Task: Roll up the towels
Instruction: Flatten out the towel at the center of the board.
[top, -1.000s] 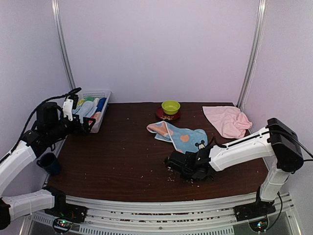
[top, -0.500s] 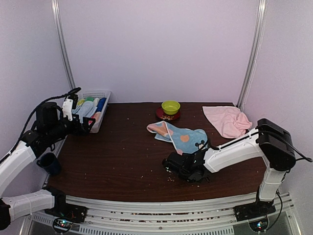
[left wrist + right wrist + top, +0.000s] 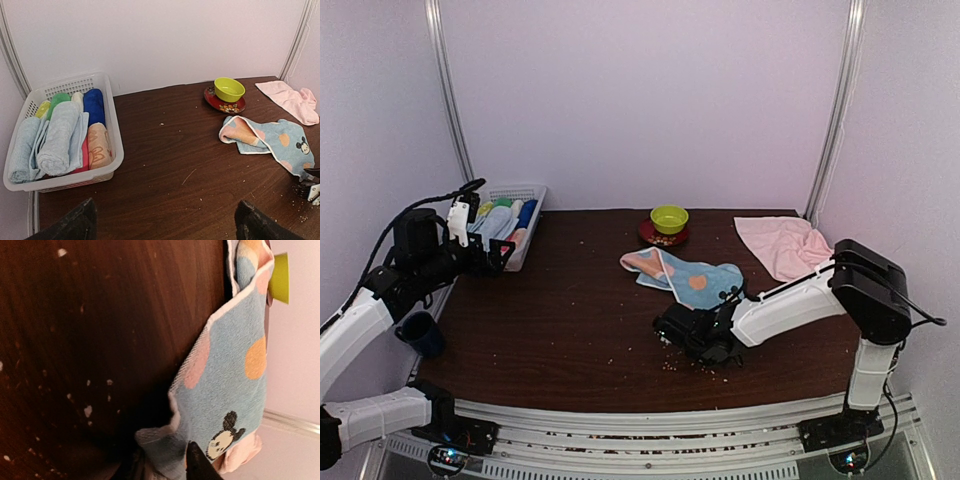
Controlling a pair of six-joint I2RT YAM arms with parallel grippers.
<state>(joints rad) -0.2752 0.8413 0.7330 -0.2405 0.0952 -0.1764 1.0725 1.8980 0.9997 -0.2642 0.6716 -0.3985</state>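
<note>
Grip of right hand [image 3: 167, 469] on blue towel [image 3: 225, 390] corner cut off, unclear.

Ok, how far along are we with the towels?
Done: several rolled towels sit in the basket. In hand: the right gripper appears to pinch a corner of the blue towel, which lies crumpled, unrolled. To do: the pink towel, untouched at the far right; the left gripper hovers open.

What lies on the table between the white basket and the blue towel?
Only bare brown tabletop with a few crumbs lies between the white basket and the blue towel; the left wrist view shows it clearly.
</note>
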